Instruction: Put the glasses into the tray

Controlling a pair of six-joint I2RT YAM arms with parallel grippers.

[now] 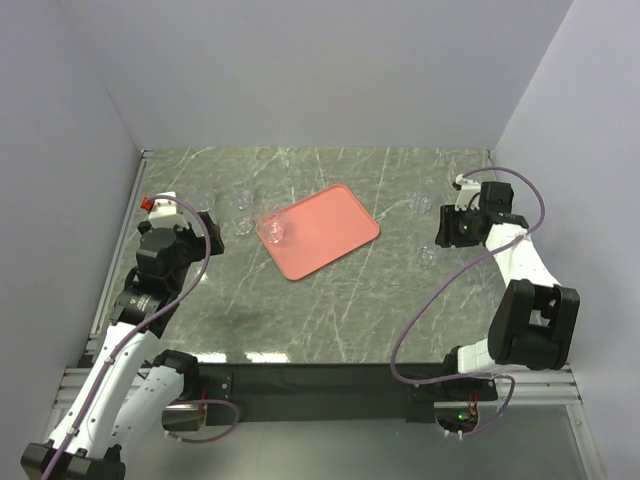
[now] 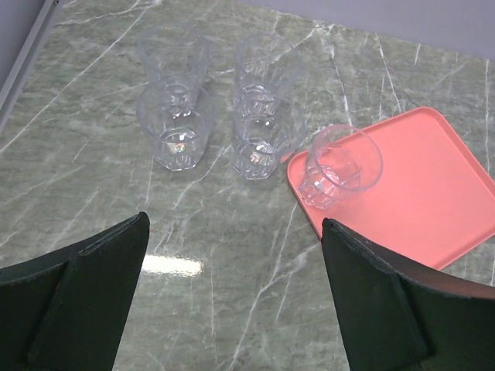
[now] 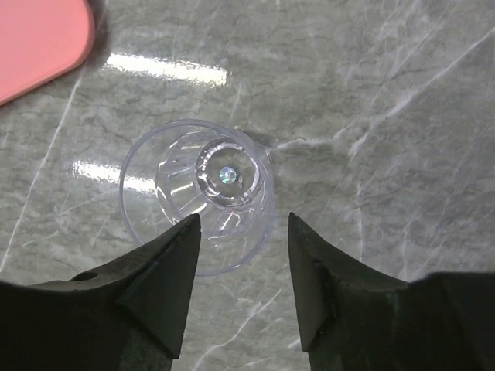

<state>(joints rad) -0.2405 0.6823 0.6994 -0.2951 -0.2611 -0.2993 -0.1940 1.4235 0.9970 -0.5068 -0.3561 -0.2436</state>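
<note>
One small clear drinking glass (image 2: 340,166) sits in the flat salmon-pink rectangular tray (image 1: 335,225), at its 9 o'clock corner. More clear glasses (image 2: 174,139) stand on the green marbled surface (image 1: 330,310) further out at 9 (too see-through to count). Left jaws gape wide, empty. Right jaws hang half-open over another glass (image 3: 197,185) at the tray's 3 o'clock; can't tell if they touch it.
</note>
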